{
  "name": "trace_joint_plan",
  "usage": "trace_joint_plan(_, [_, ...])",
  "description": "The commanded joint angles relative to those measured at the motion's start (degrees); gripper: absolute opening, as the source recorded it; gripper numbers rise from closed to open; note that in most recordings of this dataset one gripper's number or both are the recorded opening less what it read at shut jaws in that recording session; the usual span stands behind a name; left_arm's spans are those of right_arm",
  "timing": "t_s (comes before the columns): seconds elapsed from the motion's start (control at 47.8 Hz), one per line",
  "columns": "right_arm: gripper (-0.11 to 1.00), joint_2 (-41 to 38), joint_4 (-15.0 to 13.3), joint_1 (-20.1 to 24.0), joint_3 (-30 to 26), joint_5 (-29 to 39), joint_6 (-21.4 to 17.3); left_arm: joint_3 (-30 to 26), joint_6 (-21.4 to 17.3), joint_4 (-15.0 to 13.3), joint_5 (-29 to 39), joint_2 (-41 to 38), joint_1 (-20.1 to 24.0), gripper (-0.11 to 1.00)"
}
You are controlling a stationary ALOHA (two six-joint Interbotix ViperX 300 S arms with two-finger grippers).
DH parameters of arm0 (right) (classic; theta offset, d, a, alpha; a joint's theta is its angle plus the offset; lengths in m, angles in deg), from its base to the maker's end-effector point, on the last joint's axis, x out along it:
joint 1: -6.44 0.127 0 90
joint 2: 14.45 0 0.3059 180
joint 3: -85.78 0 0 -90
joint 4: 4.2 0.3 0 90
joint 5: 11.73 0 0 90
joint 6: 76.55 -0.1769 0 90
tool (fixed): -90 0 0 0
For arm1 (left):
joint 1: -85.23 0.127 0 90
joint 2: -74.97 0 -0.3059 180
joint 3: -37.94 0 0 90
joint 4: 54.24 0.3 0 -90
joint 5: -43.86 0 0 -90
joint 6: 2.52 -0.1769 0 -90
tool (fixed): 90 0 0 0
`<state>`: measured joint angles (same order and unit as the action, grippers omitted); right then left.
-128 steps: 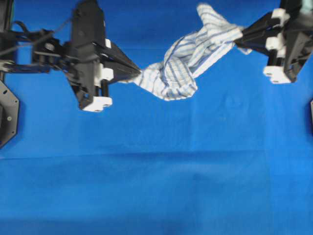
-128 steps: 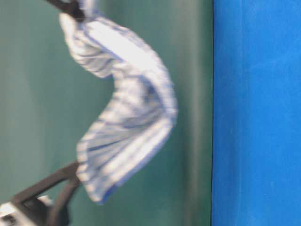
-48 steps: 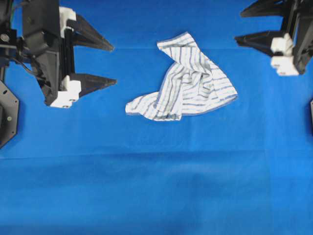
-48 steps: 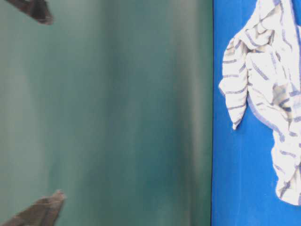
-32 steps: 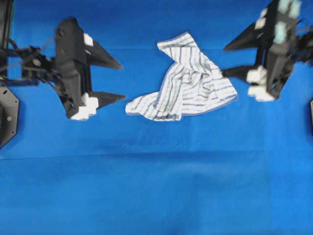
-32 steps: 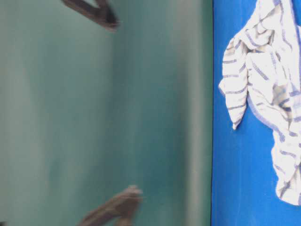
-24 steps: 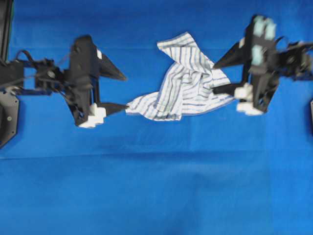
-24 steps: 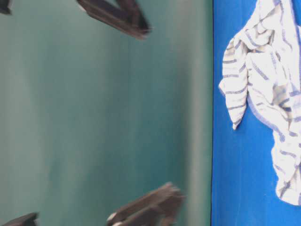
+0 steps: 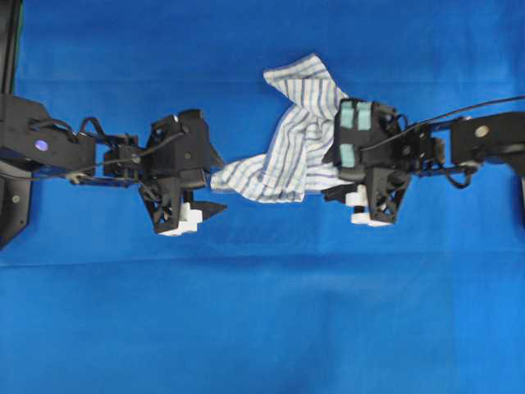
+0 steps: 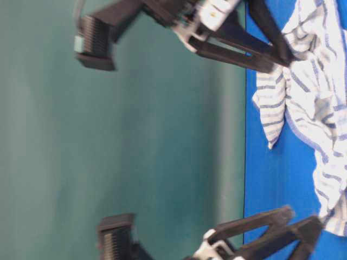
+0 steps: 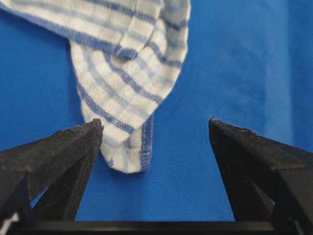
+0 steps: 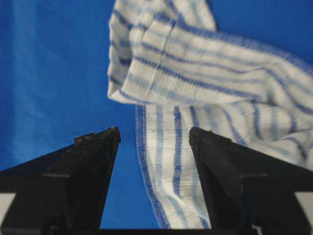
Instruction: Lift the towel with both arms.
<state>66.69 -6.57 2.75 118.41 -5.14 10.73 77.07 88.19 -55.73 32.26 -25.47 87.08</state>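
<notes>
- Left gripper (image 9: 215, 182): is coming down at the towel's left corner with its jaws spread wide and nothing held. In the left wrist view the two black fingers (image 11: 58, 161) bracket a narrow hemmed tip of the cloth, which lies nearer one finger than the other; the tip rests flat on the sheet, not pinched.
- Towel (image 9: 283, 156): a white cloth with blue and grey stripes, lying crumpled on the blue sheet (image 9: 262, 312) between the two arms. Folds overlap at its middle and a peak points away toward the top of the overhead view. No part of it appears raised.
- Right gripper (image 9: 332, 176): is coming down over the towel's right edge, likewise fully apart and empty. In the right wrist view a striped hem runs down between the fingers (image 12: 83, 171), with a folded layer beyond them.
- Progress, as judged: both arms are positioned at opposite ends of the cloth, but the approach is still under way. Closing on the fabric and raising it together remain; the lift itself has not begun.
</notes>
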Motion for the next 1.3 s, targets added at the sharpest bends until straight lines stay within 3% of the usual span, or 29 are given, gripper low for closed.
trace_joint_plan(0.0, [0.63, -1.6, 0.1, 0.1, -0.4, -2.6, -0.1, -0.4, 0.1, -0.1, -3.0, -1.8, -0.1, 0.92])
trace_joint_plan(0.293, [0.63, -8.0, 0.1, -0.3, -0.2, -8.8, -0.1, -0.4, 0.1, -0.1, -8.2, -8.4, 0.4, 0.92])
trace_joint_plan(0.586, [0.63, -9.4, 0.0, -0.7, -0.4, -9.4, 0.0, -0.4, 0.0, -0.1, -8.0, -9.1, 1.2, 0.88])
trace_joint_plan(0.669, [0.61, -9.4, -0.2, -0.8, -0.4, -9.4, 0.2, -0.4, 0.0, 0.0, -7.6, -9.1, 1.3, 0.79])
trace_joint_plan(0.732, [0.55, -9.4, -0.3, -1.0, -0.4, -9.4, 0.2, -0.4, -0.1, -0.1, -7.2, -9.0, 1.3, 0.67])
trace_joint_plan(0.899, [0.06, -9.4, -0.4, -1.4, -0.3, -9.1, 0.2, -0.5, -0.2, -0.1, -6.0, -9.0, 1.5, 0.21])
trace_joint_plan(0.983, [0.01, -9.3, -0.3, -1.4, -0.4, -9.0, 0.2, -0.7, -0.2, -0.1, -5.5, -8.8, 1.8, 0.05])
trace_joint_plan(1.276, [0.01, -4.0, -0.3, -1.4, -1.7, -3.0, 0.1, -3.2, 0.3, -0.1, 0.9, -1.4, 1.8, 0.03])
